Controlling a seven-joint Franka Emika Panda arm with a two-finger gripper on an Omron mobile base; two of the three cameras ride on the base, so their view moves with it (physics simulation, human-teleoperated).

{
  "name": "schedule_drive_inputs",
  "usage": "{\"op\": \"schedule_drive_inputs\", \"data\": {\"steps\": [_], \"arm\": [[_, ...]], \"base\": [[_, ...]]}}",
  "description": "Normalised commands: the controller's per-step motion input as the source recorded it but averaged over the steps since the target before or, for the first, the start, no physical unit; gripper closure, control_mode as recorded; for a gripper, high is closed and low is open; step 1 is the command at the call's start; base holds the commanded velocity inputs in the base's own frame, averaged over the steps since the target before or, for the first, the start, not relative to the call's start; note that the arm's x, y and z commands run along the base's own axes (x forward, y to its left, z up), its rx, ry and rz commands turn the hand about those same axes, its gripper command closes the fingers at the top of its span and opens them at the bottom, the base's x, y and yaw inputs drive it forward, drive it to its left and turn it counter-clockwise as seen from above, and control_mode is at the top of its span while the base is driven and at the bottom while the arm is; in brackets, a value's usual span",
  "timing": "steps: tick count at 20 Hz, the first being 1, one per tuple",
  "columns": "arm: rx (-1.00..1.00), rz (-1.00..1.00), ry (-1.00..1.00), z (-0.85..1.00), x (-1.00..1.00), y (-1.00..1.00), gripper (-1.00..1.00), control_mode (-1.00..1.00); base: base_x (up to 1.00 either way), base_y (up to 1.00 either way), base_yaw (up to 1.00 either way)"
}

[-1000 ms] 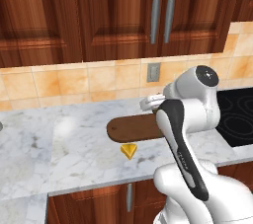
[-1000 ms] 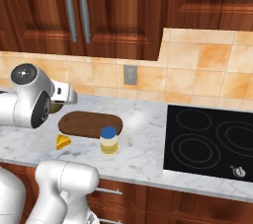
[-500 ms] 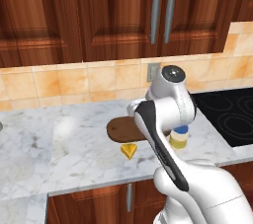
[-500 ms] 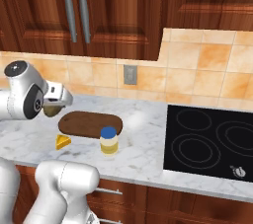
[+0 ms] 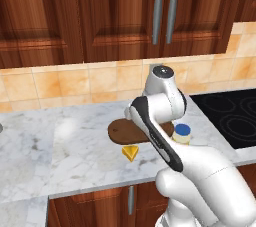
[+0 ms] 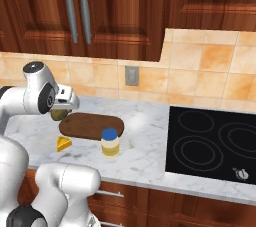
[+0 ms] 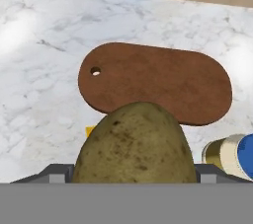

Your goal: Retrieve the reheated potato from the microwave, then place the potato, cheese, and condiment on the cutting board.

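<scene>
Gripping the potato (image 7: 136, 144) between its jaws, the gripper (image 6: 61, 112) hangs above the left end of the cutting board (image 6: 91, 126), which lies on the marble counter (image 6: 145, 143). The hand view shows the potato close up (olive-brown, speckled) overlapping the board's near edge, with the small hole in view to its left. The right base view shows the cheese (image 6: 63, 144) on the counter just in front of the board's left end and the condiment (image 6: 110, 143) just in front of its right end, both off it.
</scene>
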Motion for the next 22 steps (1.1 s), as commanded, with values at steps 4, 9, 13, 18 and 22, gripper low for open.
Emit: {"op": "schedule_drive_inputs", "data": {"steps": [4, 9, 13, 18, 22], "arm": [[0.0, 0.0, 0.1, -0.33, 0.33, 0.09, 1.0, -1.0], [0.01, 0.0, 0.01, -0.36, 0.29, 0.02, 1.0, -1.0], [0.05, 0.0, 0.0, -0.32, 0.25, 0.0, 1.0, -1.0], [0.06, 0.0, 0.0, -0.3, 0.25, 0.0, 1.0, -1.0], [0.02, 0.0, 0.0, -0.24, 0.27, 0.0, 1.0, -1.0]], "base": [[0.0, 0.0, 0.0], [0.0, 0.0, 0.0], [0.0, 0.0, 0.0], [0.0, 0.0, 0.0], [0.0, 0.0, 0.0]]}}
